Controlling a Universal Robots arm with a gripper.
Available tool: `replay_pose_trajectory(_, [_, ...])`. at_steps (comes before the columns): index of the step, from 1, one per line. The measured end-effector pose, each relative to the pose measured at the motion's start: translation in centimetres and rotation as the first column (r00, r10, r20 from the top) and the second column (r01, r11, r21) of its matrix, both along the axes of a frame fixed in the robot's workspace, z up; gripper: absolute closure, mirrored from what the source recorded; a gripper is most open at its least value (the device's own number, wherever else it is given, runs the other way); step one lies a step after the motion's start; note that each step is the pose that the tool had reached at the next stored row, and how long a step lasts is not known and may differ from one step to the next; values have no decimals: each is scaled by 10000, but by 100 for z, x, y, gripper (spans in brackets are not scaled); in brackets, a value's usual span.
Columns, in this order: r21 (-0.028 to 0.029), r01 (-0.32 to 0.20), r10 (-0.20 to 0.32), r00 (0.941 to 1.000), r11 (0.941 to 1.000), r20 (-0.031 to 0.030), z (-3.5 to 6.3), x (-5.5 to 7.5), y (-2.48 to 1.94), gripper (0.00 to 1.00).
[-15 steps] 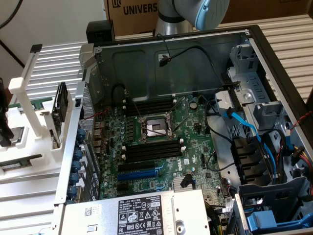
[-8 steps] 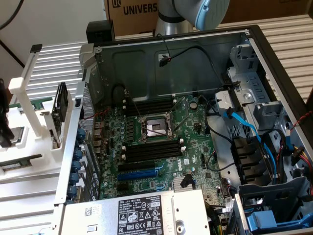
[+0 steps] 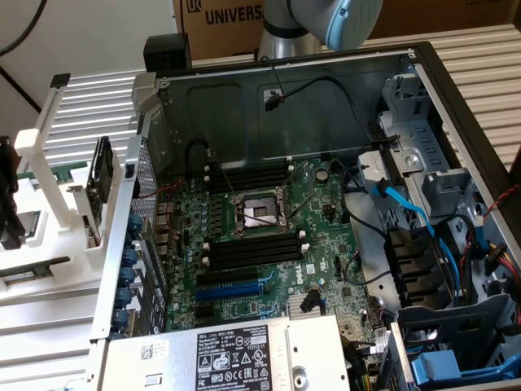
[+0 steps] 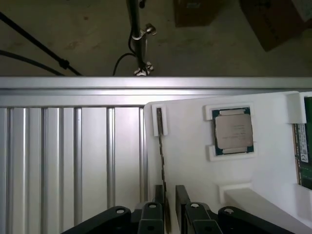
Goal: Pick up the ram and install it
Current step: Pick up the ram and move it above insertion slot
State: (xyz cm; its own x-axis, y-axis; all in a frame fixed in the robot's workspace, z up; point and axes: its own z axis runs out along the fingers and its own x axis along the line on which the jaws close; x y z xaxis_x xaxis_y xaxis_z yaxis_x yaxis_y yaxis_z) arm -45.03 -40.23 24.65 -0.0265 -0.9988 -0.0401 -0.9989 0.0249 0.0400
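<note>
The ram (image 4: 161, 146) stands on edge in a white holder (image 4: 185, 161), so it shows as a thin dark strip held at its far end by a white bracket. My gripper (image 4: 170, 195) is open, and its two black fingers (image 4: 182, 195) straddle the near end of the strip, which lies closer to one finger. In the exterior view the gripper (image 3: 8, 204) is a dark shape at the left edge, over the white holder (image 3: 49, 244). The motherboard (image 3: 269, 236) lies in the open computer case, with long black slots (image 3: 252, 248) beside the processor socket (image 3: 259, 213).
A square silver processor chip (image 4: 234, 130) sits in its own pocket of the holder, and a green board with a white label (image 4: 305, 146) lies beyond it. The holder rests on a ribbed metal surface (image 4: 73, 161). Cables, drive bays (image 3: 440, 269) and the power supply (image 3: 228, 354) crowd the case.
</note>
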Motion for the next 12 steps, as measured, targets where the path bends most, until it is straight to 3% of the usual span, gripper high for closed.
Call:
replay_pose_trajectory(8, [5, 0, 0, 9999, 10000, -117, -132, 9, -23, 76])
replay_pose_trajectory(12, [8, -4, 4, 9999, 10000, -124, -161, 41, -29, 76])
